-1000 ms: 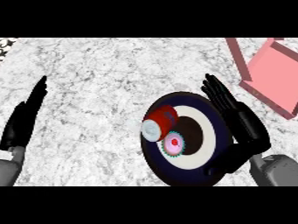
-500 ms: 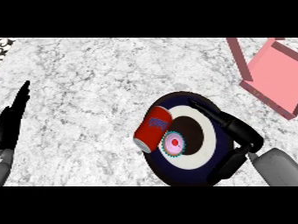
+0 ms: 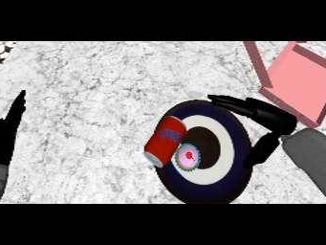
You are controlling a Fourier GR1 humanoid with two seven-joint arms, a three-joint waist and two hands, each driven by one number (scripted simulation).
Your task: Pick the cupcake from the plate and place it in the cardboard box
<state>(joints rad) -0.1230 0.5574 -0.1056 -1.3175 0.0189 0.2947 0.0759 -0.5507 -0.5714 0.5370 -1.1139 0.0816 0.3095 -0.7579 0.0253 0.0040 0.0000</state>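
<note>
Two black hands over marble counter (image 3: 94,86), right hand (image 3: 264,117) spread open above dark plate's (image 3: 239,143) far rim — grasping nothing, pink-frosted cupcake (image 3: 188,156) on plate beside tipped red can (image 3: 164,141), pink cardboard box (image 3: 299,81) beyond, left hand (image 3: 3,136) open at left edge.

White marble counter (image 3: 102,95) here, carrying a dark plate (image 3: 242,143) near the right, a red can (image 3: 164,140) lying against its left rim, and a pink box (image 3: 299,79) far right.
</note>
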